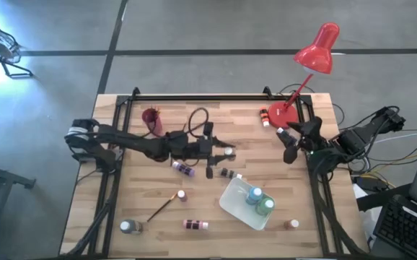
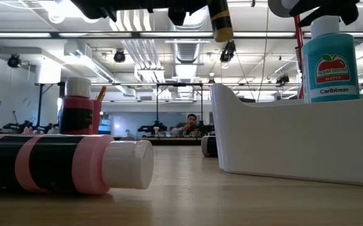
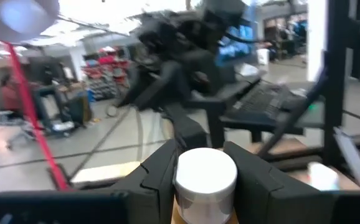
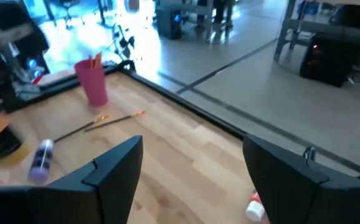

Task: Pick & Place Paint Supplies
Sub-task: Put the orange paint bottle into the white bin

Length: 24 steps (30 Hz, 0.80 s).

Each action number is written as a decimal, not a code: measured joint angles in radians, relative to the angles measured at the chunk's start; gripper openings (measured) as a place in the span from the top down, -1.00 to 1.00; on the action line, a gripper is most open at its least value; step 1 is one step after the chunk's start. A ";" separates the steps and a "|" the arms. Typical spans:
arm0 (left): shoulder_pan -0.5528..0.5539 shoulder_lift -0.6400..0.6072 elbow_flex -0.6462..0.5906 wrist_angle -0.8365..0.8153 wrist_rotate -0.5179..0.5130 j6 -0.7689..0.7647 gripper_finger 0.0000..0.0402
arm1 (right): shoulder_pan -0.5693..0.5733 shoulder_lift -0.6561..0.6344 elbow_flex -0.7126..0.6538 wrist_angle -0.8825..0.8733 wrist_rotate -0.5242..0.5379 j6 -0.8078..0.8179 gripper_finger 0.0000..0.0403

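Left claw, mid-frame, grips a white-capped paint bottle, next lowering it into the white tray; right claw waits wide.

Table: light wood planks, smooth matt finish. White tray and bottle caps look like smooth plastic, slight sheen. Red lamp is glossy.

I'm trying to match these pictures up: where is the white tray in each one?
High view: the white tray sits right of centre, near the table's front edge.
Low view: its wall fills the right side.
Left wrist view: cannot make it out.
Right wrist view: not in it.
Shared landmark: the teal bottle standing in it.
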 joint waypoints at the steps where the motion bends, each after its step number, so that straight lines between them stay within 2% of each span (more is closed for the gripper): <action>1: -0.008 0.004 -0.004 0.001 0.001 -0.007 0.41 | 0.000 -0.013 -0.013 0.011 0.015 -0.002 -0.37; 9: -0.075 0.058 -0.009 -0.022 0.119 -0.016 0.41 | -0.034 -0.074 -0.066 0.091 0.077 -0.056 -0.43; 24: -0.171 0.185 0.016 0.082 0.137 -0.012 0.41 | -0.055 -0.075 -0.062 0.096 0.074 -0.091 -0.52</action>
